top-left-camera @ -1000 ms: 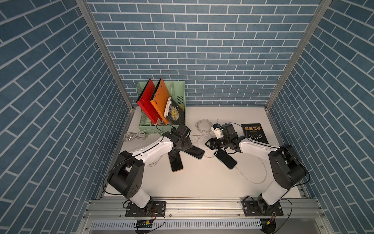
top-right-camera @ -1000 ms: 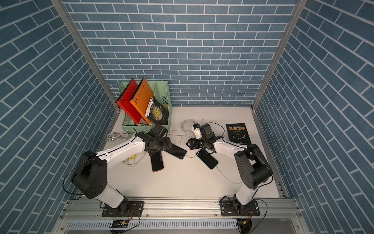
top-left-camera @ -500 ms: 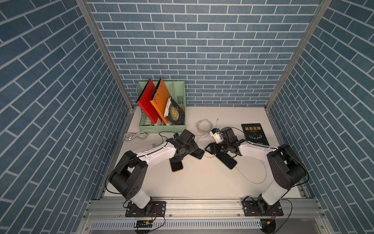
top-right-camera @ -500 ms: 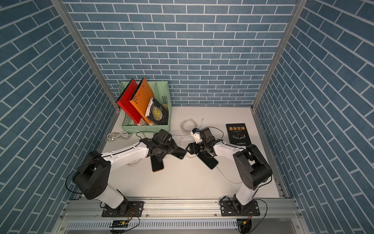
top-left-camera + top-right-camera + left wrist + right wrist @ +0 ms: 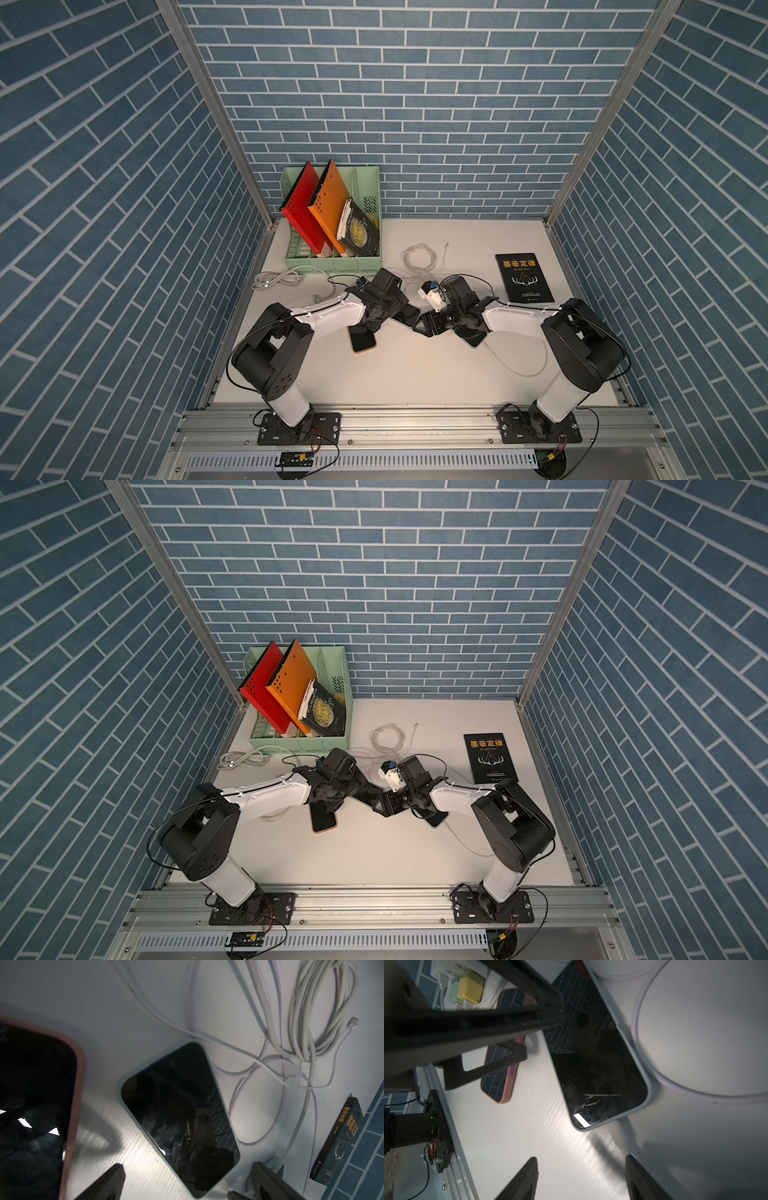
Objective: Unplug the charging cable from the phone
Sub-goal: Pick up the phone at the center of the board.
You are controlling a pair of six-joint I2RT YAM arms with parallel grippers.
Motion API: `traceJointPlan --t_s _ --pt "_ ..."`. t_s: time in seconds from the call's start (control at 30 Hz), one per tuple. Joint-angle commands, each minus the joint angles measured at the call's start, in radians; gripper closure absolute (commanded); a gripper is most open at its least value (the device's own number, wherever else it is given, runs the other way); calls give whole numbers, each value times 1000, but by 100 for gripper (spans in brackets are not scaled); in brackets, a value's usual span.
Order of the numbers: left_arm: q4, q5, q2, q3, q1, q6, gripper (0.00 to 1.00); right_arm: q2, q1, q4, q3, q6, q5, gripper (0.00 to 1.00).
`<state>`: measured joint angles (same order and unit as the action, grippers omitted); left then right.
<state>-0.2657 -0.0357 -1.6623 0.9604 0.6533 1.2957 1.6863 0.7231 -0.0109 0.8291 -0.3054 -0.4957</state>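
A phone (image 5: 178,1113) in a pale case lies face up on the white table, seen in a top view as a dark slab (image 5: 409,315) between the two grippers. A white charging cable (image 5: 625,1138) leaves its near end; the plug itself is blurred. My left gripper (image 5: 189,1178) is open and straddles that end of the phone, one finger on each side. My right gripper (image 5: 581,1169) is open just short of the same end, with one fingertip (image 5: 636,1169) beside the cable. Nothing is held by either.
A pink-cased phone (image 5: 362,340) lies left of the target phone, and a third phone (image 5: 473,341) lies under the right arm. Coiled white cables (image 5: 419,258) and a black book (image 5: 523,277) lie behind. A green file rack (image 5: 332,262) stands at the back left.
Both grippers have come down and together over the middle phone. The right gripper's jaws have narrowed a little. The left gripper has stayed wide open.
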Motion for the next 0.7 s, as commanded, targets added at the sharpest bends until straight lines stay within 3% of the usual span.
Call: traceJointPlan --t_s 0.0,0.23,0.4,0.67 --pt "-1 5 -20 -11 8 10 0 0 22 -10 -14 40 -69 32" --pt "13 7 -54 -4 8 18 0 -60 29 -47 -37 35 -77 32" --pt "-34 20 -101 59 8 42 0 -158 20 -69 -75 13 8 30" --pt "-213 -7 -217 221 7 114 0 -371 -93 -179 -217 -116 99 28"
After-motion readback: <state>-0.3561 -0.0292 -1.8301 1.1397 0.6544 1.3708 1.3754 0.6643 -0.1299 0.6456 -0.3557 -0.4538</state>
